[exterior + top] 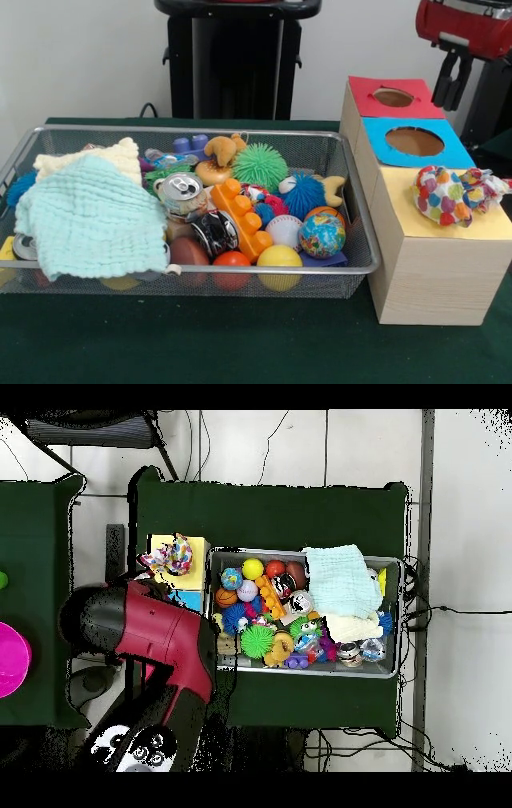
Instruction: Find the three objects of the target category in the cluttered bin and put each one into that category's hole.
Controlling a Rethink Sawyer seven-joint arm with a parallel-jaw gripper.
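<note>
The wire mesh bin (200,130) is full of toys; it also shows in the overhead view (300,673). Dotted white cloths (448,194) lie bunched on the yellow top (448,232) of the wooden box, to the right of the bin. They cover the spot where the hole lies, so the hole is hidden. The cloths also show in the overhead view (170,556). I see no dotted cloth in the bin. My gripper (450,80) hangs closed and empty above the back of the box, behind the red-topped opening (393,97). In the overhead view the red arm (150,634) hides it.
A mint waffle cloth (92,216) and a cream waffle cloth (112,156) cover the bin's left half. The right half holds balls, an orange brick (240,216), a can (182,190) and a globe ball (322,234). The blue-topped opening (414,142) is uncovered.
</note>
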